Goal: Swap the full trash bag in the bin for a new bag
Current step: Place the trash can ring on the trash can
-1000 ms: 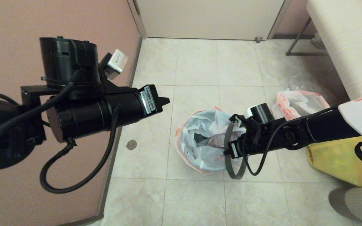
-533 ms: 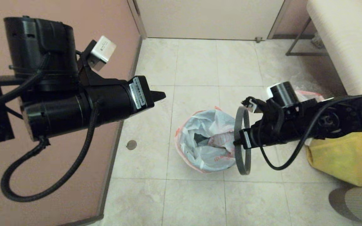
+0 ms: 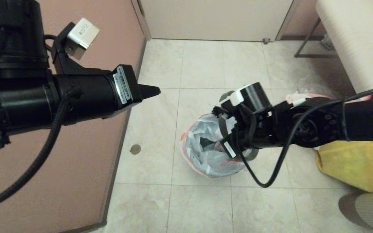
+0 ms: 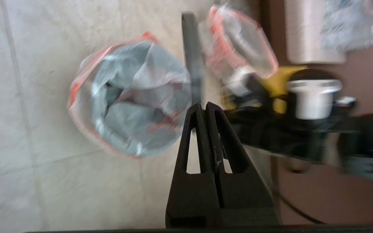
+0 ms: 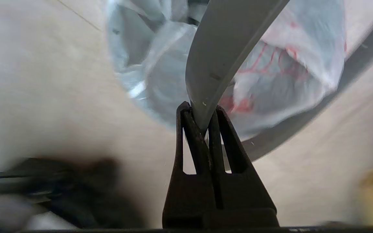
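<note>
A limp white bag with red-orange line print, the new bag (image 3: 210, 161) (image 5: 270, 64) (image 4: 125, 97), lines the bin and is draped over its rim, so the black wall is hidden. My right gripper (image 3: 227, 134) (image 5: 201, 113) is shut on the thin grey hoop (image 3: 222, 126) (image 5: 219, 55), holding it tilted over the right side of the bag's mouth. The full trash bag (image 3: 303, 96) (image 4: 238, 48) lies on the floor behind my right arm, mostly hidden. My left gripper (image 3: 154, 91) (image 4: 202, 106) hangs high at the left, shut on nothing.
A yellow bag (image 3: 351, 165) stands to the right of the bin. A pink wall (image 3: 86, 168) runs along the left, with a round floor drain (image 3: 135, 149) near it. A white-covered bench (image 3: 358, 42) is at the far right, and a closed door lies beyond.
My right gripper has swung the hoop left from beside the bin to over the bag's mouth, turning it. The left arm has risen and drawn back to the upper left.
</note>
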Available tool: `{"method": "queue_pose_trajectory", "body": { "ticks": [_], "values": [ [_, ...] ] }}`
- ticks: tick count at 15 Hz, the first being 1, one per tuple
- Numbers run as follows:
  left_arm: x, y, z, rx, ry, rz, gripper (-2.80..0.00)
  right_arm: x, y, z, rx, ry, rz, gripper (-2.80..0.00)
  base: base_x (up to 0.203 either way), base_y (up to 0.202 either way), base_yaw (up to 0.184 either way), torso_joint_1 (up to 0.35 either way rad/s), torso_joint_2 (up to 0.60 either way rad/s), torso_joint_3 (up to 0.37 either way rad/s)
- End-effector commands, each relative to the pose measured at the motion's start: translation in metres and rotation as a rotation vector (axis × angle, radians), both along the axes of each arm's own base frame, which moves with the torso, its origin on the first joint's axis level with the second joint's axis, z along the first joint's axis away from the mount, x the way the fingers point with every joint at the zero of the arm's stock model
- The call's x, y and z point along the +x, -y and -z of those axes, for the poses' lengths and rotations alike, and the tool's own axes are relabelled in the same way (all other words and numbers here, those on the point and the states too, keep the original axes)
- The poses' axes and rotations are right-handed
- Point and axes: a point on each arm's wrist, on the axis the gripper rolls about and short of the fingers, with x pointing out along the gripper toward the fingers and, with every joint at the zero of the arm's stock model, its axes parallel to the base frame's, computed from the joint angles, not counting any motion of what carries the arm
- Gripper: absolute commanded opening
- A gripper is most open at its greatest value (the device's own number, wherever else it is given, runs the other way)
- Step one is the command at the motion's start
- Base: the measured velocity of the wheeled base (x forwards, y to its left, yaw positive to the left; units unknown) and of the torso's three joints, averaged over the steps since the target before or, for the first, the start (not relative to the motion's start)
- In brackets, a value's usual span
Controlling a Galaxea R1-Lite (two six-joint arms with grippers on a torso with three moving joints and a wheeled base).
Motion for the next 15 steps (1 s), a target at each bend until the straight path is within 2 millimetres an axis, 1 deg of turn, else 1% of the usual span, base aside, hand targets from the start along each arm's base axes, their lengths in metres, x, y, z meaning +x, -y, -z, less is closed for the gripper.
{"method": "queue_pose_trajectory", "body": {
  "ticks": [1, 2, 4, 5, 8, 10, 12, 15],
  "values": [
    [-0.007, -0.005, -0.008, 0.022, -0.028, -0.001, -2.80, 0.010, -0.027, 0.041, -0.212, 0.007, -0.048, -2.80, 0.000, 0.000, 0.000, 0.000, 0.00, 0.000],
    [-0.009, -0.007, -0.011, 0.026, -0.032, 0.000, -2.80, 0.006, -0.036, 0.046, -0.287, 0.033, -0.060, -2.80, 0.000, 0.000, 0.000, 0.000, 0.00, 0.000],
    [-0.010, -0.008, -0.012, 0.025, -0.031, -0.003, -2.80, -0.007, -0.050, 0.052, -0.347, 0.041, -0.115, -2.80, 0.000, 0.000, 0.000, 0.000, 0.00, 0.000],
    [-0.010, -0.008, -0.012, 0.026, -0.031, -0.005, -2.80, -0.010, -0.056, 0.059, -0.377, 0.031, -0.141, -2.80, 0.000, 0.000, 0.000, 0.000, 0.00, 0.000],
    [-0.012, -0.010, -0.015, 0.021, -0.021, -0.008, -2.80, -0.008, -0.070, 0.094, -0.474, -0.011, -0.168, -2.80, 0.000, 0.000, 0.000, 0.000, 0.00, 0.000],
    [-0.012, -0.010, -0.015, 0.021, -0.021, -0.009, -2.80, -0.001, -0.078, 0.110, -0.499, -0.024, -0.177, -2.80, 0.000, 0.000, 0.000, 0.000, 0.00, 0.000],
    [-0.011, -0.010, -0.015, 0.022, -0.024, -0.012, -2.80, -0.003, -0.090, 0.117, -0.518, -0.014, -0.198, -2.80, 0.000, 0.000, 0.000, 0.000, 0.00, 0.000],
    [-0.011, -0.010, -0.015, 0.021, -0.023, -0.013, -2.80, -0.003, -0.098, 0.122, -0.551, -0.019, -0.216, -2.80, 0.000, 0.000, 0.000, 0.000, 0.00, 0.000]
  ]
}}
